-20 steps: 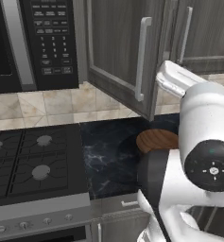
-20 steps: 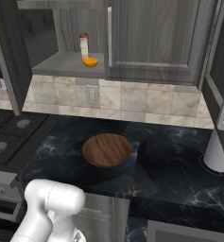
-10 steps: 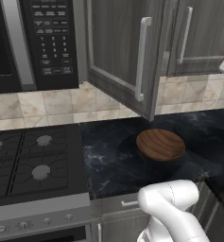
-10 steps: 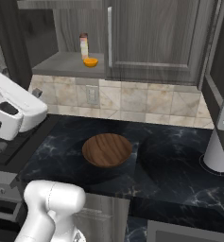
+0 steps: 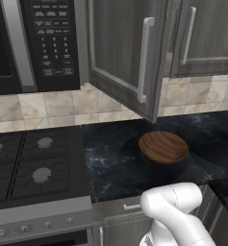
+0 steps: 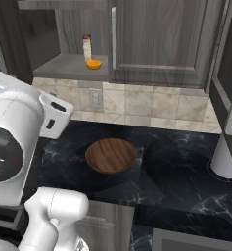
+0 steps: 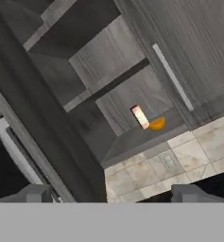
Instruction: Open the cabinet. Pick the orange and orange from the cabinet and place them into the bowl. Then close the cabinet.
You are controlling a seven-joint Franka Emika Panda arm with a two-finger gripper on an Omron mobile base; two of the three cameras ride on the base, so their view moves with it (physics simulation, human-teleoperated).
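On the dark marbled counter, nearest the base, sits the bowl of reddish-brown wood, with nothing in it. In the hand view the gripper shows its two dark finger tips at the bottom, set wide apart with nothing between them. It points up toward the cabinet, well short of it. The cabinet's left door stands swung open; the right door is shut, silver bar handle upright. On the bottom shelf of the open half lies one orange, just beside a small upright bottle with a pale label; the two look to be touching. In the hand view the orange lies above and right of the gripper, well apart from it. A second orange cannot be made out. Left of the cabinet hangs the black microwave, above the stove burners.
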